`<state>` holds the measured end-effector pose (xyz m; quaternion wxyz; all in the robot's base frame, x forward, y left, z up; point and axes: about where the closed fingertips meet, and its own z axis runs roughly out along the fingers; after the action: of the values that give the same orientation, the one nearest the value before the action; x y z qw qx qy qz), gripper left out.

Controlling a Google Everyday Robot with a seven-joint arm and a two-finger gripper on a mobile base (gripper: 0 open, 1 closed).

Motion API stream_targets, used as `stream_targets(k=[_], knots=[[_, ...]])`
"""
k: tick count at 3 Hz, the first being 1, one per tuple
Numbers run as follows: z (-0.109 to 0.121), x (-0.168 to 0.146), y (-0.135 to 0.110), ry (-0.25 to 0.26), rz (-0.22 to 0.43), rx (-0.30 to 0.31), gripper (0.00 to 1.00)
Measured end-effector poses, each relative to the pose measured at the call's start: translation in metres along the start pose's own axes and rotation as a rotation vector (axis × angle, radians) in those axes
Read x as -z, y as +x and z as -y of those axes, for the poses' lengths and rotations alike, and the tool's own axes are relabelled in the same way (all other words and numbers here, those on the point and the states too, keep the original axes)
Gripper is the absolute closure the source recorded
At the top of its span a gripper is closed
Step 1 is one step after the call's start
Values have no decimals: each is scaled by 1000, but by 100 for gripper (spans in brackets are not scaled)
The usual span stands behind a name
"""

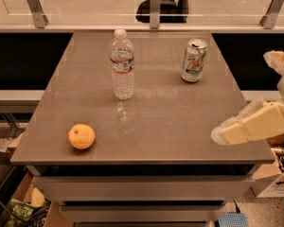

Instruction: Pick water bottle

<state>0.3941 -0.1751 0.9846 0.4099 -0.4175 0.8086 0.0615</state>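
cream pincer [228, 133] at right, clear bottle [122, 72]

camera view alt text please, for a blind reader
A clear water bottle stands upright near the back middle of a grey table, untouched, with the robot's gripper at the table's right front edge, well apart from it. A green-and-white soda can stands to the bottle's right and an orange lies near the front left.
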Motion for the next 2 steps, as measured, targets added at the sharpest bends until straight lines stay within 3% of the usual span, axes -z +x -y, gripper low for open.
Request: stream_targets(k=[2], knots=[[-4, -55, 15, 3, 121, -125, 0]])
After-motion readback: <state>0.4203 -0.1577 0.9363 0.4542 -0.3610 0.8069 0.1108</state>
